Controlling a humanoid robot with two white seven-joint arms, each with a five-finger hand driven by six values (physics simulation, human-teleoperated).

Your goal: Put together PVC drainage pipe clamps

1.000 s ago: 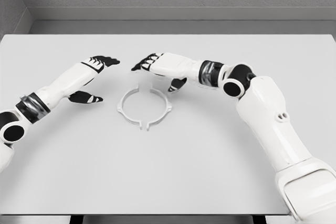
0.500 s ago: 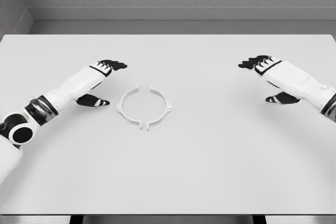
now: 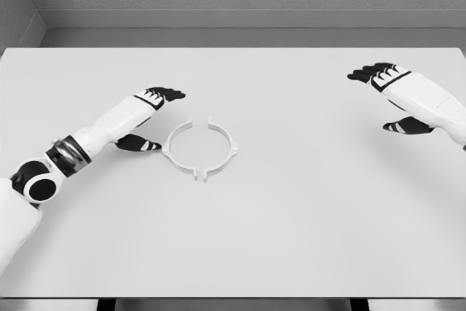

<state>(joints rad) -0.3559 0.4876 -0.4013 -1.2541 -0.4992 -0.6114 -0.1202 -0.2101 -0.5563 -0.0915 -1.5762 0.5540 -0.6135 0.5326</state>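
Two white clamp halves [image 3: 200,148] lie flat on the desk [image 3: 291,238], a little left of its middle and nearer the far edge than the near one, their curved sides facing each other to form a ring. The ring is not sealed: a narrow gap shows at the far end and another at the near end, so I judge the halves to be lined up but not yet pressed home.

My left hand [image 3: 145,118] sits just beside the ring's left half, palm down and holding nothing. Its fingers [image 3: 169,94] reach loosely to the right and its thumb [image 3: 138,144] lies almost against the left half's outer curve, though I cannot tell whether it touches. From there I can steady or nudge that half inward.

My right hand [image 3: 397,96] hovers well apart from the ring, near the desk's right edge, fingers spread and empty. That leaves the right half unguarded and my view of both gaps clear. Closing the ring, I reckon, calls for a squeeze from both sides, or the free half may slide away.
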